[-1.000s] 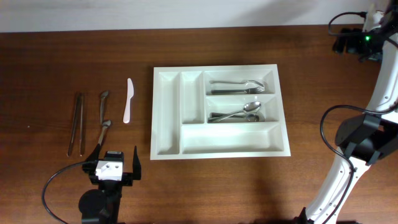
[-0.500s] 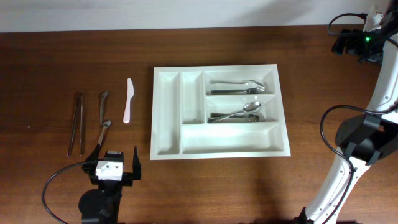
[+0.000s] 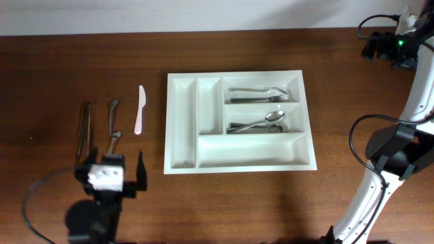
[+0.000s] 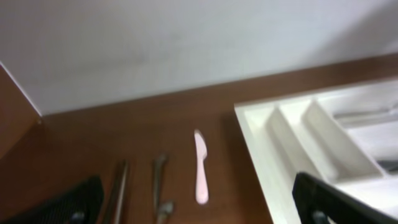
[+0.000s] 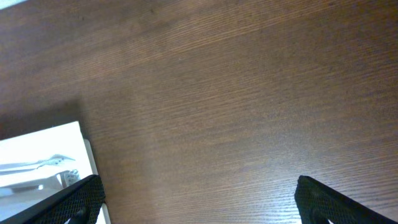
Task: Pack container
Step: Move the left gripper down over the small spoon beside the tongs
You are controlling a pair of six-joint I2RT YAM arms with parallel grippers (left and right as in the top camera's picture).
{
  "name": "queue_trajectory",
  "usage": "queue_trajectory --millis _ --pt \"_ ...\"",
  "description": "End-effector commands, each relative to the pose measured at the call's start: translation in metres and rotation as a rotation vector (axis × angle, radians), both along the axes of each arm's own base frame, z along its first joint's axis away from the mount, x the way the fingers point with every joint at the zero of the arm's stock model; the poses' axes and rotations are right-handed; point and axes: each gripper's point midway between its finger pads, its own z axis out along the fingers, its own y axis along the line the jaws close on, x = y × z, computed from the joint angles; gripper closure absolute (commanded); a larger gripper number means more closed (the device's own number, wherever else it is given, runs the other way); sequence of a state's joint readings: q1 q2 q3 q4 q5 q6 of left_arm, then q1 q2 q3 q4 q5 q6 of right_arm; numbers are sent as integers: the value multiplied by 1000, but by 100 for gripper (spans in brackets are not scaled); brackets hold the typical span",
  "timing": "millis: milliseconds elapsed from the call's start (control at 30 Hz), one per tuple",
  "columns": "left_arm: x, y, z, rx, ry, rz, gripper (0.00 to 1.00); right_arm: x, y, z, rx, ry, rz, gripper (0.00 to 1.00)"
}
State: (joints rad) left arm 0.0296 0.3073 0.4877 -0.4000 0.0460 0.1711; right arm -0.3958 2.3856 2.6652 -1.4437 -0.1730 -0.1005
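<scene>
Container (image 3: 207, 152) appears whole only overhead; left claw (image 3: 110, 167) and right claw (image 5: 199, 200) released.

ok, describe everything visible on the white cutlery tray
The container is a white rectangular tray, plastic by its look, lying flat on the wooden table. Five compartments: two long narrow at left, two wider stacked upper right, one wide along the near edge. The top right one holds forks, the one below spoons; the other three are empty.
</scene>
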Motion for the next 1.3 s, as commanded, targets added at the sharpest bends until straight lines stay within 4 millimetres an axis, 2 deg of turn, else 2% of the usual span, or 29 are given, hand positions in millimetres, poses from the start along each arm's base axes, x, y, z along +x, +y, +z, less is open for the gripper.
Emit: queue_trajectory --millis 0,67,167,300,400,567,833,900,1067,1267 --pt "25 4 50 57 88 -2 1 0 3 18 -5 -40 -6 1" --pt "42 4 66 86 190 -16 1 0 3 18 -5 -40 -6 1" --pt "63 5 70 157 397 -61 1 0 3 18 -5 -40 -6 1" --pt "85 6 57 179 594 -98 1 0 3 18 -5 -40 -6 1" --pt "106 -2 32 146 667 -147 1 0 3 18 -5 -40 -6 1" --pt "117 -3 5 133 746 -162 1 0 3 18 -5 -40 -6 1" --pt "126 0 -13 136 797 -155 1 0 3 18 -5 -40 -6 1" --pt "128 5 -20 151 818 -135 1 0 3 18 -5 -40 -6 1" --pt "133 31 -42 219 901 -8 1 0 3 18 -5 -40 -6 1" --pt "139 48 -77 130 997 89 1 0 3 18 -5 -40 -6 1"
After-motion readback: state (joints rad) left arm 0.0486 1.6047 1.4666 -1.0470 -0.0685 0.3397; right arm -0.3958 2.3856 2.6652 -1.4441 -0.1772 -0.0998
